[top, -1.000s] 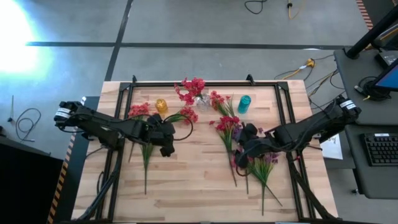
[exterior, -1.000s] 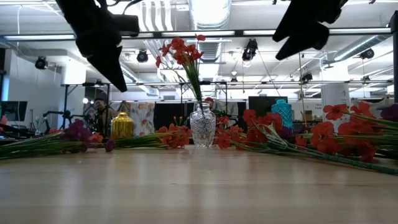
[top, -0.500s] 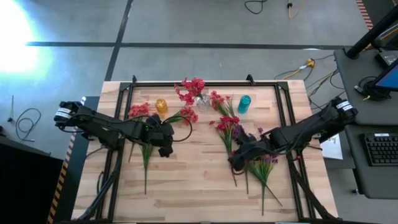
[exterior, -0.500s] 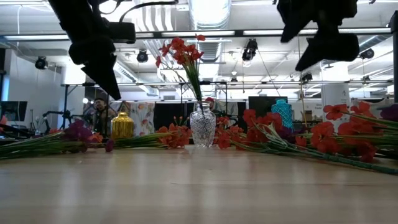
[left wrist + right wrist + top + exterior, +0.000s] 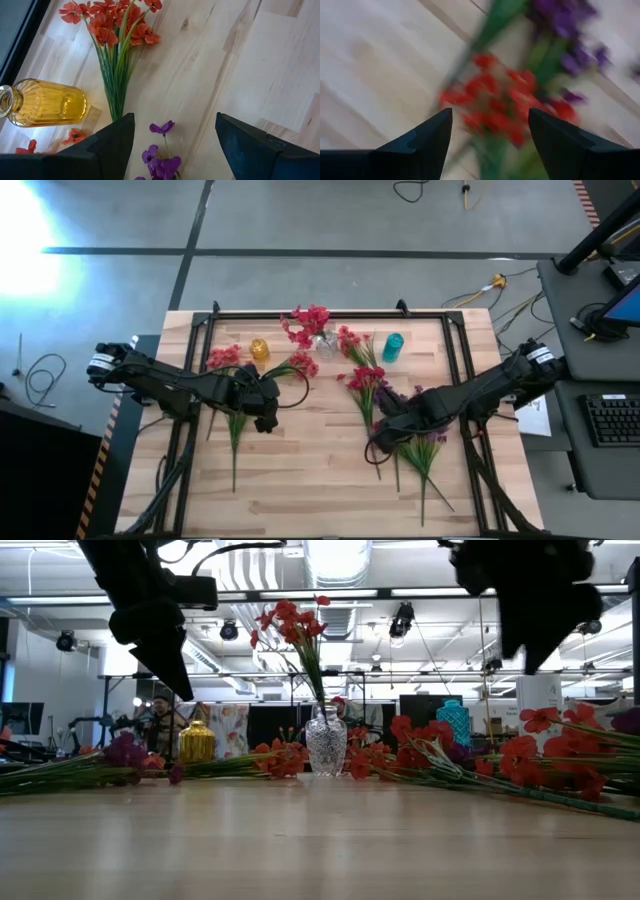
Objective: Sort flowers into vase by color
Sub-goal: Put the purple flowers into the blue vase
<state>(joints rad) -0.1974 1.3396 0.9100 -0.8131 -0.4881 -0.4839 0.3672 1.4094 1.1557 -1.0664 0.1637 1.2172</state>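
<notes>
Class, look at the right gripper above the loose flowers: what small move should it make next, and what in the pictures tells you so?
Probably lower straight down and close on a stem. The right gripper is open and empty, hovering over a red sprig that lies flat on the table. The clear vase already holds red blossoms, so a red sprig likely belongs there.

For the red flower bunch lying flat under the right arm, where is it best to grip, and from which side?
Grip the red flower bunch on its thin green stem just below the blossoms, from straight above. It lies flat on the wooden table, and the open right hand is over it.
</notes>
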